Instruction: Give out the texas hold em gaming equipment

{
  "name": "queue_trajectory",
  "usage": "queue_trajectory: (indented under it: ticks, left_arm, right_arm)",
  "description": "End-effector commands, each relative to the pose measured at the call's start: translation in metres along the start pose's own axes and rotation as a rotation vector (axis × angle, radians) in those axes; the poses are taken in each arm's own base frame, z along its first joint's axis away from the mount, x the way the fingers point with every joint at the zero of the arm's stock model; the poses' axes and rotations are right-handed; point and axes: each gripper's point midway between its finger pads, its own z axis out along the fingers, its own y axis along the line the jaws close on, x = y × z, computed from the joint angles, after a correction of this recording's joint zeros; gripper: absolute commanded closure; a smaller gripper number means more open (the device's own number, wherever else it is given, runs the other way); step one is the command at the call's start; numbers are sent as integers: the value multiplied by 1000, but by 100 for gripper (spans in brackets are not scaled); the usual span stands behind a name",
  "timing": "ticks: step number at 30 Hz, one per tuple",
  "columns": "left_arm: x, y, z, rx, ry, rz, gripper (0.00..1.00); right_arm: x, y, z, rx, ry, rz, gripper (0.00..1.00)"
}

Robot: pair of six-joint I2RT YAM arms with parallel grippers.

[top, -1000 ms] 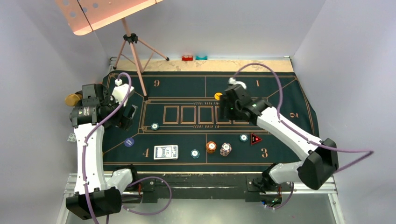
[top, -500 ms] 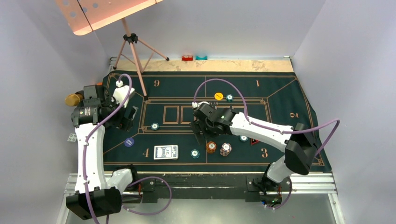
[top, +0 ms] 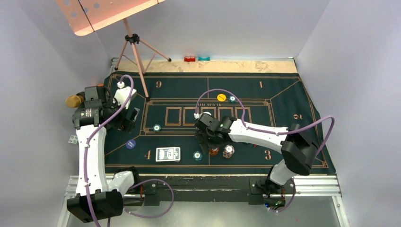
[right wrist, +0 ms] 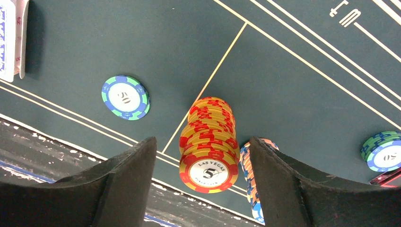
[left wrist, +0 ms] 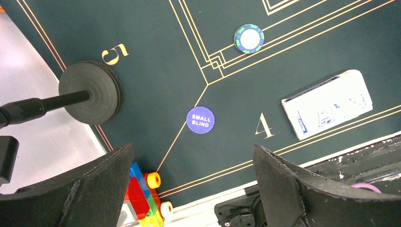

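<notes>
Currently the right gripper (top: 210,143) hangs low over the near middle of the green mat (top: 283,97). Its fingers (right wrist: 127,184) are spread open on either side of a tall stack of orange chips (right wrist: 208,150). In the wrist view a gap shows between each finger and the stack, so nothing is gripped. Just right of that stack stands a white-and-red stack (top: 229,151), partly hidden behind the right finger in the wrist view. A lone teal chip (right wrist: 125,97) lies flat to the left of the orange chips. Farther left, the deck of blue-and-white cards (top: 168,154) rests beside the number 4. At the right edge of the wrist view sit a short teal stack (right wrist: 382,150) and a corner of the red triangle marker (right wrist: 387,178). The arm hides both from the camera above.

The left gripper (top: 131,118) hovers over the left side of the mat with its fingers (left wrist: 90,189) spread wide, holding nothing. Below it lies the blue disc (left wrist: 200,120) marked small blind. A second teal chip (left wrist: 249,38) sits on the gold lines farther in. A tripod foot (left wrist: 90,99) stands by the number 6, and some toy bricks (left wrist: 142,198) sit off the mat's left edge. Toward the far side, a yellow disc (top: 221,97) and a far teal chip (top: 232,99) lie just beside each other.
</notes>
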Motion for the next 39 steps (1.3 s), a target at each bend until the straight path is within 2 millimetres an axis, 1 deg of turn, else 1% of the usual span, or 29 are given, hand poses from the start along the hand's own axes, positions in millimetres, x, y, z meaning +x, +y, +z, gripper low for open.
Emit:
queue_trajectory:
  ticks: [1, 12, 16, 19, 23, 29, 32, 34, 36, 39]
  left_arm:
    - [-11, 2, -5, -14, -45, 6, 0]
    - [-14, 3, -9, -20, -51, 7, 0]
    - [-15, 4, -10, -21, -52, 8, 0]
    - [-15, 4, -10, -21, -52, 6, 0]
    - [-15, 4, -10, -20, -51, 6, 0]
    - [-15, 3, -9, -17, -51, 6, 0]
    - [-15, 3, -8, -14, -49, 5, 0]
    - [-15, 3, -8, -13, -49, 4, 0]
    - [-16, 4, -6, -16, -54, 3, 0]
    - [-19, 7, -2, -17, -55, -19, 0]
  right_arm:
    - [-5, 6, 2, -26, -25, 18, 27]
    - [5, 3, 6, -18, -6, 19, 42]
    - [4, 1, 4, -12, -14, 18, 47]
    - [1, 1, 0, -8, -21, 17, 55]
    - [-5, -1, -9, 3, -39, 17, 57]
    - [-22, -3, -31, 18, -81, 12, 58]
    - [-33, 0, -41, 11, -104, 11, 61]
    - [-42, 4, -46, -2, -117, 8, 62]
    - [-52, 14, -48, -32, -126, 2, 63]
    - [-80, 29, -45, -52, -153, -18, 64]
